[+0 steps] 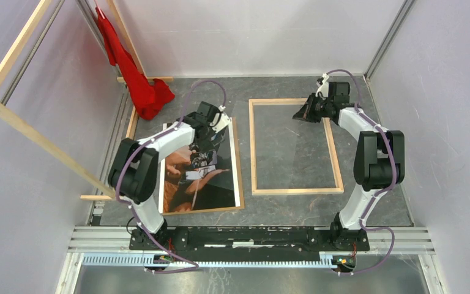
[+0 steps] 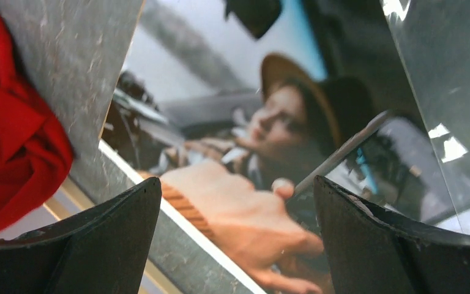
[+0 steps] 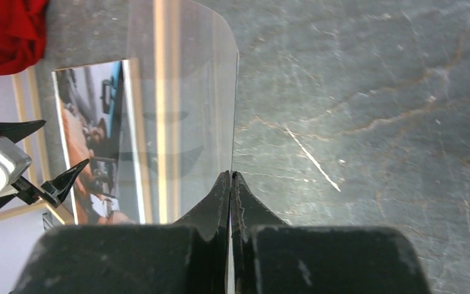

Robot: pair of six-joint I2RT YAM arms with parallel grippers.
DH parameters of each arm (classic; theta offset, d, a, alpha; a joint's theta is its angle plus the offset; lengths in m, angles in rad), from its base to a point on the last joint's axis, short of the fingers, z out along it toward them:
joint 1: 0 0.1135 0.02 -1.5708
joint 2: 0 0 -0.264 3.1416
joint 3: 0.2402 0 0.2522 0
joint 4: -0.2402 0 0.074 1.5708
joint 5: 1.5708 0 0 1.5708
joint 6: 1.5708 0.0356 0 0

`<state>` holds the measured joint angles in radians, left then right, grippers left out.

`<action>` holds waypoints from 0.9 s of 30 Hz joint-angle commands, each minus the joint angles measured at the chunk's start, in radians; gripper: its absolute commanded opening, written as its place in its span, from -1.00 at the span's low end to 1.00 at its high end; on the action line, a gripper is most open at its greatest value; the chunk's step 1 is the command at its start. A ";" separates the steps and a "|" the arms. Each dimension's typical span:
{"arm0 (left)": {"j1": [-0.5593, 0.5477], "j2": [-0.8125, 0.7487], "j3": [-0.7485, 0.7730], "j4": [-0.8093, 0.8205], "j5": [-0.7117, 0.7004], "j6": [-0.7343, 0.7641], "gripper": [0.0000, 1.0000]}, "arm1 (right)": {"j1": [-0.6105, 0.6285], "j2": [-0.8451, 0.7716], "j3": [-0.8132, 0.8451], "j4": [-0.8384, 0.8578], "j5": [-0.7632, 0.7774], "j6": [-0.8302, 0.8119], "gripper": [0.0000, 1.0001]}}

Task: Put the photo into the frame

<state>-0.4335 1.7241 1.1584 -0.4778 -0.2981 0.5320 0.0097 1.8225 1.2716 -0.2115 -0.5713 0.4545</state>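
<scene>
The photo (image 1: 202,184), a dark print of people and hands, lies face up on a brown backing board (image 1: 237,160) left of centre. My left gripper (image 1: 203,152) hovers over its far half, jaws wide open with nothing between them; in the left wrist view (image 2: 237,202) the photo (image 2: 251,153) fills the gap. The frame (image 1: 297,190), pale wood, lies flat and empty to the right. My right gripper (image 1: 298,114) sits over the frame's far side, shut (image 3: 231,174) on the edge of a clear plastic sheet (image 3: 183,92) that stands tilted towards the photo (image 3: 89,122).
A red cloth (image 1: 141,86) hangs from a rack at the back left, close to the photo's far corner (image 2: 12,122). The pale wooden rack stands along the left wall. Grey walls enclose the scratched dark tabletop (image 1: 294,147) on three sides.
</scene>
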 commanded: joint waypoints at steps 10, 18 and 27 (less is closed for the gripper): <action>-0.043 0.135 0.106 0.057 -0.087 -0.025 1.00 | -0.062 0.054 0.008 -0.039 0.174 -0.054 0.41; -0.053 0.135 0.065 0.091 -0.104 -0.022 1.00 | -0.062 -0.139 -0.278 -0.011 0.218 0.015 0.89; -0.057 0.143 0.026 0.134 -0.120 -0.020 1.00 | -0.042 -0.326 -0.580 0.092 0.091 0.102 0.89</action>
<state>-0.4831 1.8545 1.1931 -0.3973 -0.3954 0.5312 -0.0483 1.5509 0.7658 -0.1841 -0.4156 0.5064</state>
